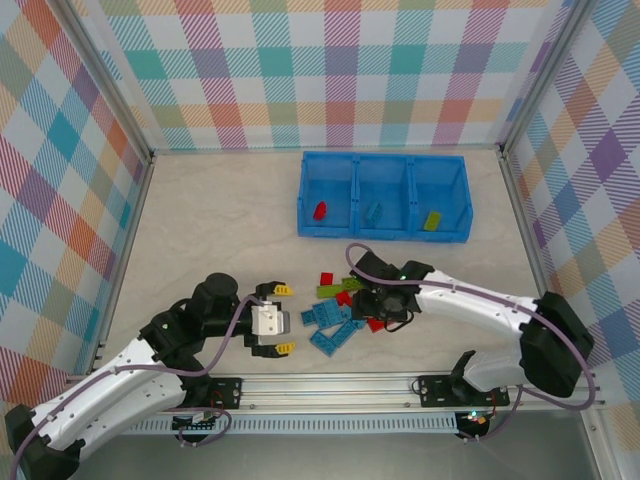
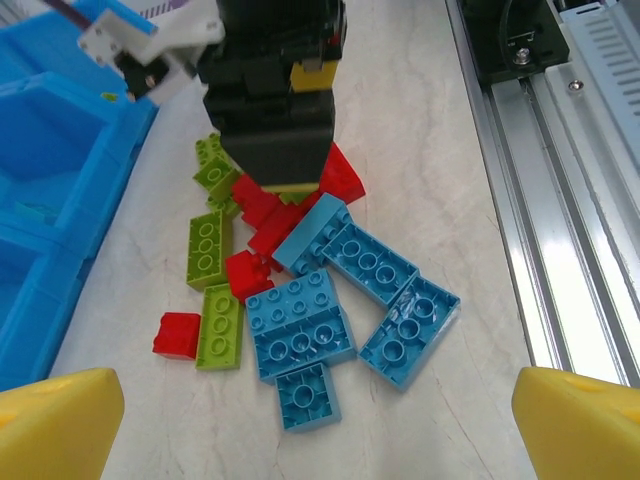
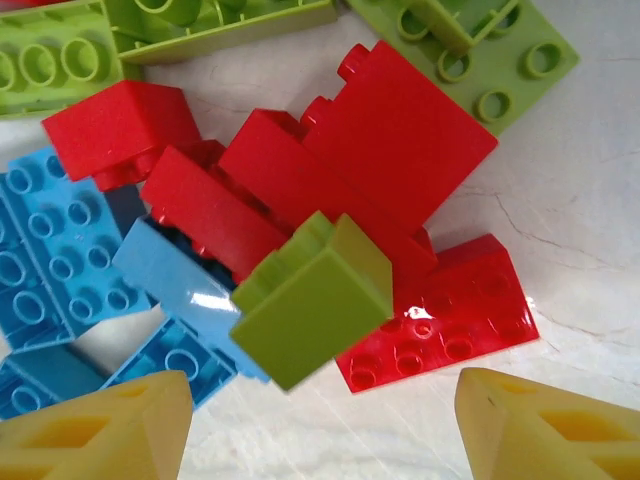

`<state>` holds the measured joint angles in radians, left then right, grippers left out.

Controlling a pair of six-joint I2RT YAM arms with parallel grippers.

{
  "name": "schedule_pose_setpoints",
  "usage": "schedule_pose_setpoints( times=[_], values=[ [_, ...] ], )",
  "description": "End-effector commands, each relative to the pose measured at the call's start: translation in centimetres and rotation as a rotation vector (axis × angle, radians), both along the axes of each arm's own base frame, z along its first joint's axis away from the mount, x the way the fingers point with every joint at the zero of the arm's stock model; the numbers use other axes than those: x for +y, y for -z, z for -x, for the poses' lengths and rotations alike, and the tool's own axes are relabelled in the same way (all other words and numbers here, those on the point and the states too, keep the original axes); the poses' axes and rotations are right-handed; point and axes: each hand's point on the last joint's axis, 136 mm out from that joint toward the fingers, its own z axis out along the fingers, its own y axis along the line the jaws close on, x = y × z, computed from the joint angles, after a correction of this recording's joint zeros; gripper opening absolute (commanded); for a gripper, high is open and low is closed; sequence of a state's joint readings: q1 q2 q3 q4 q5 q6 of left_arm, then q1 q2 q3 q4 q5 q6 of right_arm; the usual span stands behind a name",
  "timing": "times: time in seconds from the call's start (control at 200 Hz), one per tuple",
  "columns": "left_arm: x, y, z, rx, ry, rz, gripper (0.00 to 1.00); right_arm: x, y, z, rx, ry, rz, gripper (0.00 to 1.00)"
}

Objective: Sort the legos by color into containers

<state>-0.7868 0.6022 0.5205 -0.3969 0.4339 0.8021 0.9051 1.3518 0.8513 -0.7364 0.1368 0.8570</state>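
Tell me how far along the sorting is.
Done: a red brick, a blue brick and a green brick lie in separate compartments of the bin. In hand: nothing held; the right hand stands open over a small green brick on the pile. Left: the whole pile.

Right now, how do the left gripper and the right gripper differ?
The left gripper stands beside the lego pile, clear of it; the right gripper hangs right over it. The left gripper aims sideways toward the pile; the right gripper points down. Nothing lies between the left gripper's fingers; a small lime brick sits between the right gripper's, touching neither. Both are open, with yellow fingertips.
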Motion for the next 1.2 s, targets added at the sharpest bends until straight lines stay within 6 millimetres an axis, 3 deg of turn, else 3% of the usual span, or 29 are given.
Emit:
schedule_pose_setpoints(
  times=[0.0,0.32,0.855,1.01,1.195],
  values=[
    [0.2,-0.6,0.4,-0.027,0.021,0.02,1.0,1.3,-0.6,-1.2,-0.032,0.025,-0.034,0.71],
    [0.1,-0.8,0.7,-0.03,0.037,0.031,1.0,0.5,0.5,-3.3,-0.092,0.07,-0.014,0.58],
    [0.2,-0.7,0.8,-0.038,0.037,0.03,1.0,-0.9,2.8,-2.0,-0.036,0.121,-0.002,0.34],
    [0.3,-0.8,0.7,-0.04,0.037,0.03,1.0,-1.3,1.2,-2.6,-0.084,0.135,-0.022,0.33],
    [0.1,-1.2,1.0,-0.05,0.049,0.049,1.0,-4.3,-4.1,-5.8,-0.247,0.183,-0.036,0.3]
  ],
)
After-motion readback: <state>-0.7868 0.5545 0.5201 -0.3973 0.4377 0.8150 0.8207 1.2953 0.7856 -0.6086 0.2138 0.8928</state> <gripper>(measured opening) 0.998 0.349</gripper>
